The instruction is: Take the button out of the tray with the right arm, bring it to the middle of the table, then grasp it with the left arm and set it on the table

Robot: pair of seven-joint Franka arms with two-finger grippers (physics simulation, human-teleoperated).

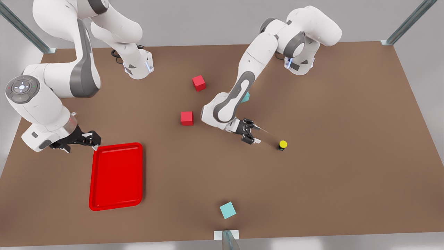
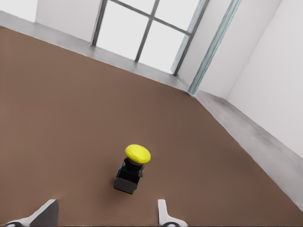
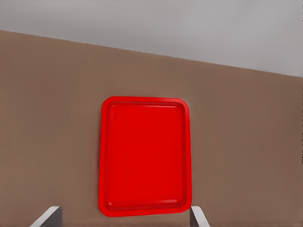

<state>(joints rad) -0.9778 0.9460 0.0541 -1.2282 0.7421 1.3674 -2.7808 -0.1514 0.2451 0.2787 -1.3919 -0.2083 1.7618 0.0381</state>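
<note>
Front view: left gripper (image 1: 256,133) angled low, open-fingered, beside button (image 1: 282,144).

- We see a matte brown tabletop (image 1: 312,194) with metal frame posts (image 1: 406,24) at its far corners and another post at the near edge.
- The red tray (image 1: 116,176) lies flat on it toward the front view's left, near the front edge.
- The button (image 1: 282,145) stands upright on the bare surface, right of the middle, yellow cap up.
- Two red cubes (image 1: 198,83) sit near the centre, one behind the other and apart.
- A teal cube (image 1: 228,210) rests close to the near edge; a second teal cube (image 1: 245,97) peeks out from behind an arm.
- Both arm bases (image 1: 138,66) are mounted along the far side.
</note>
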